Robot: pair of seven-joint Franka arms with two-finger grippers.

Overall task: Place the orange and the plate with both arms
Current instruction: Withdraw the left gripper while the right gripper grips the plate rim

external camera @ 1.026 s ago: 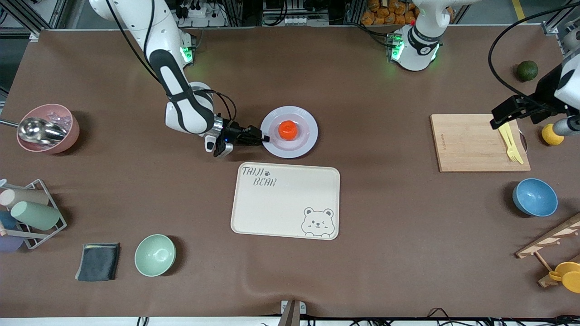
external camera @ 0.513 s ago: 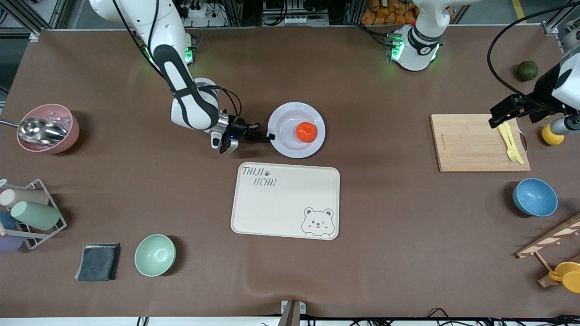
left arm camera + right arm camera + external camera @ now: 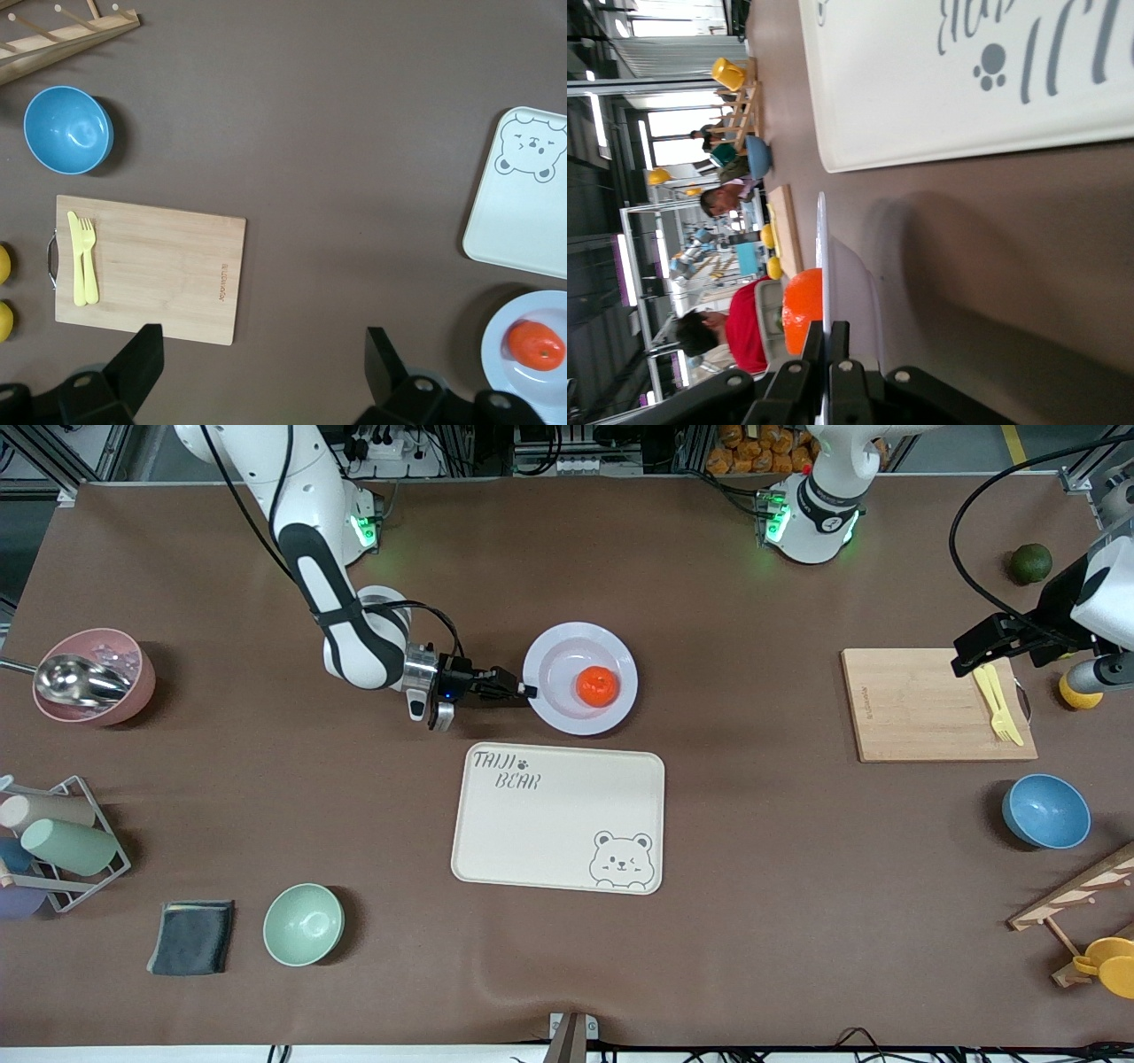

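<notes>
The pale plate [image 3: 567, 651] is held off the table with the orange [image 3: 597, 686] lying in it, toward the side away from the gripper. My right gripper [image 3: 523, 690] is shut on the plate's rim at the edge toward the right arm's end. In the right wrist view the rim [image 3: 822, 257] runs edge-on between my shut fingers [image 3: 840, 341], with the orange [image 3: 803, 305] beside it. My left gripper [image 3: 974, 655] is open and empty, up over the cutting board's edge; its fingers [image 3: 142, 359] stand wide apart. The plate [image 3: 514, 341] and orange [image 3: 535, 344] also show in the left wrist view.
The cream bear tray [image 3: 558, 817] lies just nearer the camera than the plate. A wooden cutting board [image 3: 921, 704] with a yellow fork and knife [image 3: 997, 704], a blue bowl [image 3: 1045, 811], lemons and a dark green fruit [image 3: 1031, 562] are at the left arm's end. A mint bowl [image 3: 303, 924], pink bowl [image 3: 93, 677], cloth and cup rack are at the right arm's end.
My right gripper has lifted and shifted the plate slightly toward the left arm's end. The orange rolled from the plate's centre toward the side away from the gripper. The left arm barely moved.
</notes>
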